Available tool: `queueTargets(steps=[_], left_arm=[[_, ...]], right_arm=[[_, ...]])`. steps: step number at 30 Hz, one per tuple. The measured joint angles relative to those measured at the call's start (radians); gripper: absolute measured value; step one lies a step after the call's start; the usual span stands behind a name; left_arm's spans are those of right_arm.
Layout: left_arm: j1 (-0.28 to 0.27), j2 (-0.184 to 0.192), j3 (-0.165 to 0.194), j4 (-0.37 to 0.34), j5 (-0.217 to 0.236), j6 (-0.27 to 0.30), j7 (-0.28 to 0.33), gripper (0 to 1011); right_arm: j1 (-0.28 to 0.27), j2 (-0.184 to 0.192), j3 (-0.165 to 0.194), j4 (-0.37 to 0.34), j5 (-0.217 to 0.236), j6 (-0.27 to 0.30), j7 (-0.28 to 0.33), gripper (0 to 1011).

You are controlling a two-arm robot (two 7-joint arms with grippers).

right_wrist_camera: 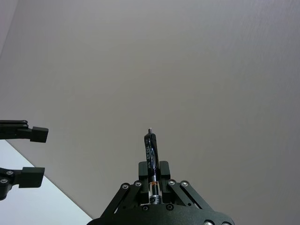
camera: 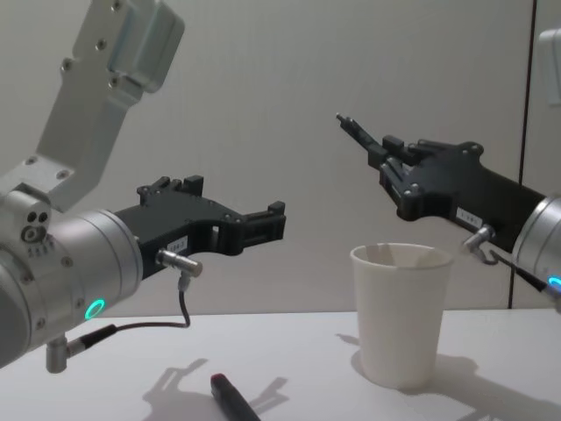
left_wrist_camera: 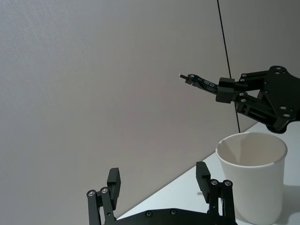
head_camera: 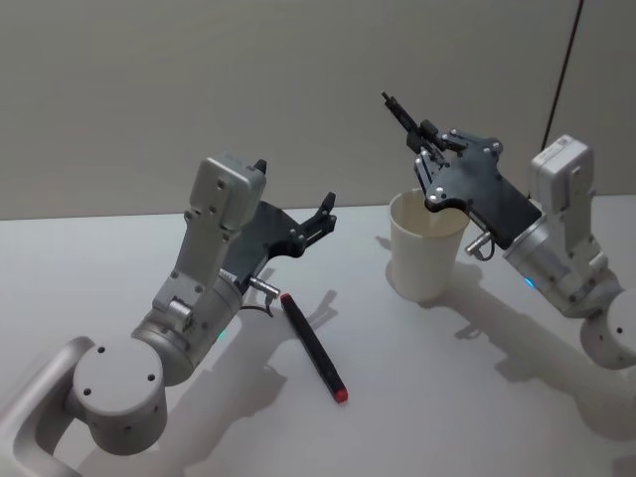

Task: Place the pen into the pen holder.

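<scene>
- The pen holder (head_camera: 427,260) is smooth, matt white paper.
- The pen (right_wrist_camera: 150,152) has a glossy black plastic barrel.
- The left gripper (head_camera: 294,184) and right gripper (right_wrist_camera: 153,168) look like matt black plastic.
- The table (head_camera: 477,397) is smooth, matt white.

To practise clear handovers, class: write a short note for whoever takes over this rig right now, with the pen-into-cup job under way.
Right gripper: shut on a dark pen, raised roughly over the paper cup, with the pen tilted.
Left gripper: open and empty, hovering above the table.
Paper cup: upright on the table; it looks empty from what shows of the inside.
A second pen, black with red ends, lies on the table by the left arm.
Done: one pen is in the grip.
Left: lower it into the cup and release.
</scene>
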Motion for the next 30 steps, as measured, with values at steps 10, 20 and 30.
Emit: queueTargets(steps=[10,20,30], left_arm=[[0.0,0.0,0.0,0.0,0.0,0.0,0.0,1001],[0.0,0.0,0.0,0.0,0.0,0.0,0.0,1001],[0.0,0.0,0.0,0.0,0.0,0.0,0.0,1001]], right_arm=[[0.02,-0.014,-0.008,0.062,0.004,-0.03,-0.002,133],[0.035,-0.028,-0.019,0.099,0.012,-0.041,0.002,133],[0.042,-0.035,-0.024,0.116,0.016,-0.045,0.004,330]])
